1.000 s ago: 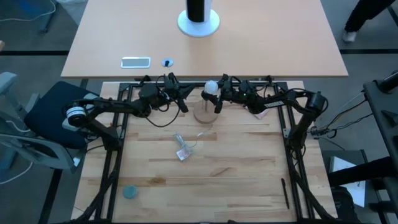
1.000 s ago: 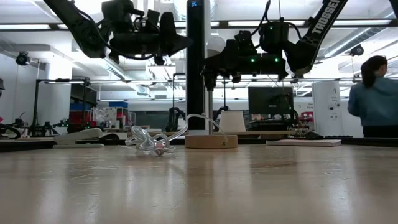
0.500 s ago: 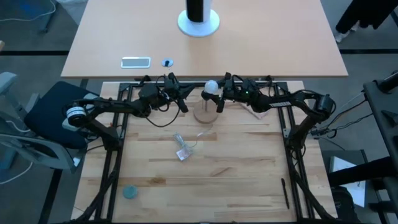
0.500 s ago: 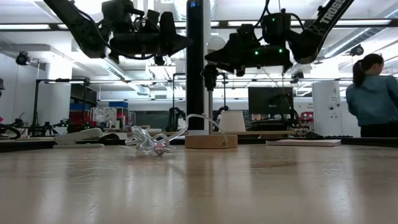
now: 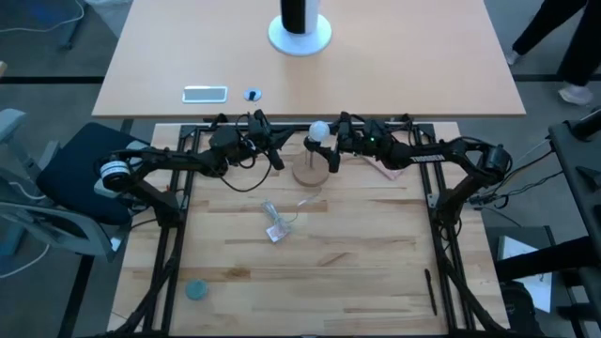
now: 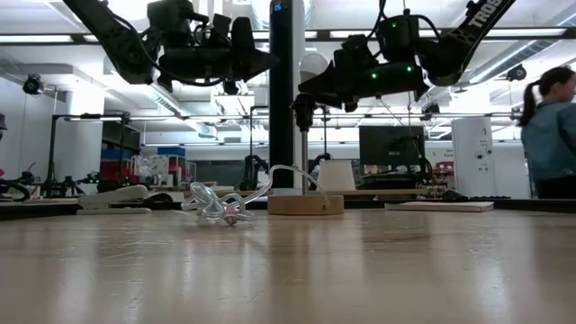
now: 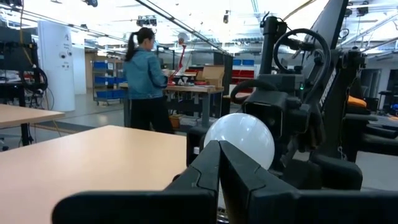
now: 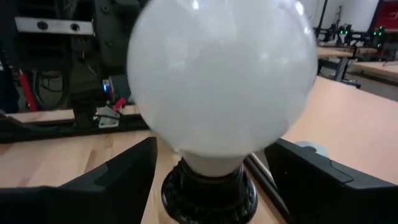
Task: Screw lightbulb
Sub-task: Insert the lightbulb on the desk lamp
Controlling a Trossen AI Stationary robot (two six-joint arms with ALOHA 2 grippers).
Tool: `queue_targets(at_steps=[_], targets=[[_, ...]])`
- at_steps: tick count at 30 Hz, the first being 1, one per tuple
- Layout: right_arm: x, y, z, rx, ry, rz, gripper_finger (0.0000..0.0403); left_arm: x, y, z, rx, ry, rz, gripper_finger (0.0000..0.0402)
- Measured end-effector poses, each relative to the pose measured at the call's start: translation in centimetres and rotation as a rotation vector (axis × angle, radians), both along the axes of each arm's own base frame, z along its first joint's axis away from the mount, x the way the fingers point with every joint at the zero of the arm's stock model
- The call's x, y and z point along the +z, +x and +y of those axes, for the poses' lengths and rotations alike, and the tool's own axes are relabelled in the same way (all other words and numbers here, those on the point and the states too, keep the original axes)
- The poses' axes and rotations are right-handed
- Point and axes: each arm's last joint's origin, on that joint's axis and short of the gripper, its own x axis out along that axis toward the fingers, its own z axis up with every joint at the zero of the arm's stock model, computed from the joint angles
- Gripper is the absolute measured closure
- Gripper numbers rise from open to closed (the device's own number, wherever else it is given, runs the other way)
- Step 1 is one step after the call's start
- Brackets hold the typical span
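The frosted white lightbulb stands upright with its pale base in the black socket. The socket sits on a thin stem above the round wooden stand. My right gripper is open, level, coming from the table's right. Its fingers stand on either side of the bulb's neck with a gap on each side. My left gripper is shut and empty, hovering left of the bulb and pointing at it.
A crumpled clear wrapper and a white cord lie in front of the stand. A teal disc is at the near left and a black pen at the near right. A person stands in the room beyond.
My right gripper has shifted a little beside the bulb and tipped, its rear end higher than before, while the arm's elbow has swung toward the table's right edge. The bulb and stand have stayed in place.
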Motion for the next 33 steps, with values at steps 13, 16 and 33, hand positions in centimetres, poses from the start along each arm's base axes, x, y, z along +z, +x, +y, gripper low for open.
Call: queue_targets(at_steps=[13,16,33], targets=[[1.7,-1.5,0.7,-0.011,-0.015,0.075,0.0095,0.0,0.0,0.0,0.001,0.007,0.003,0.0402],[2.4,-2.4,1.1,-0.048,-0.023,0.118,0.0095,0.0,0.0,0.0,0.006,0.023,0.009,0.0401],[4.4,-7.9,-1.2,-0.298,-0.006,0.247,0.0238,2.4,-0.2,1.5,-0.147,0.252,0.283,0.0401]])
